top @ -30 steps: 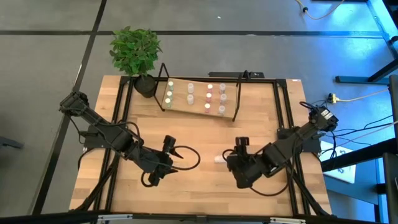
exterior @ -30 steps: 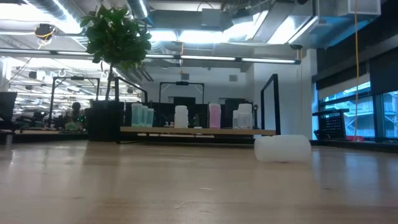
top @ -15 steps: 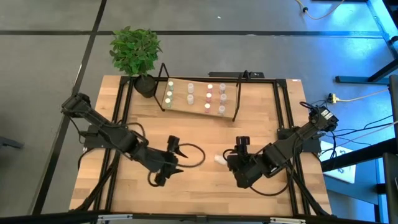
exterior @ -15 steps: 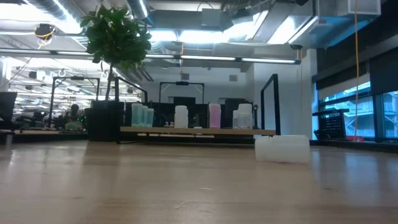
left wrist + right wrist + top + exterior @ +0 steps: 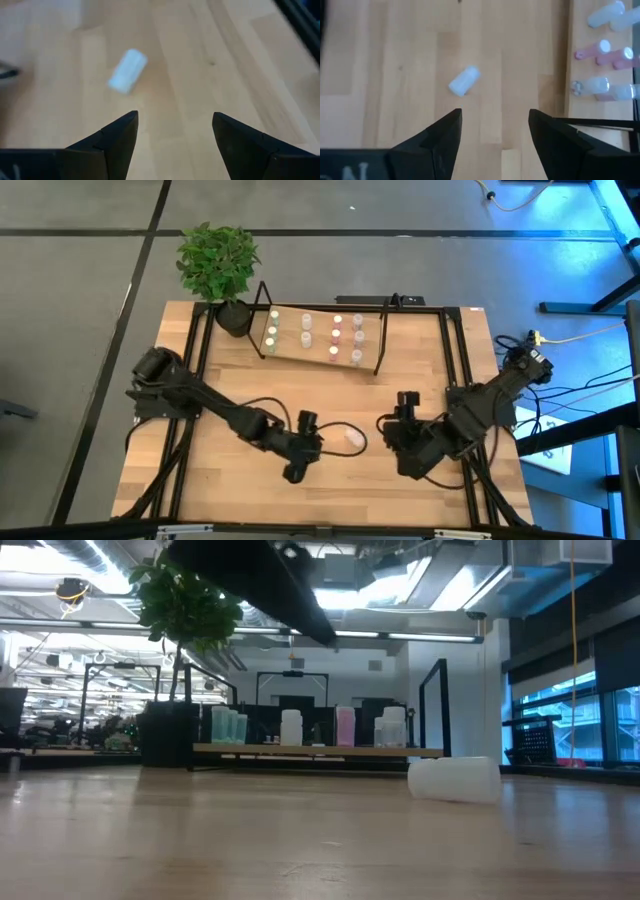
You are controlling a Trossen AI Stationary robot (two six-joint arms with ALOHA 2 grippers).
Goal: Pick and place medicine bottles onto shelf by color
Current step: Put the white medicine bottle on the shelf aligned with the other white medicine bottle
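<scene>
While loose, bottle (image 5: 354,437) between end effectors.

- Lying bottle (image 5: 354,437): white, translucent.
- Shelf (image 5: 317,358): light wood, black wire frame.
- Shelf bottles (image 5: 335,333): pink, white and blue-green.
- Bench (image 5: 230,490): pale wood planks.
- Plant (image 5: 217,260): green leaves, black pot.
- Arms: dark.

Bare tabletop (image 5: 250,380) lying open mid-table, lone white bottle (image 5: 354,437) sitting between the grippers, shelf (image 5: 322,340) and plant (image 5: 219,265) blocking the far edge
</scene>
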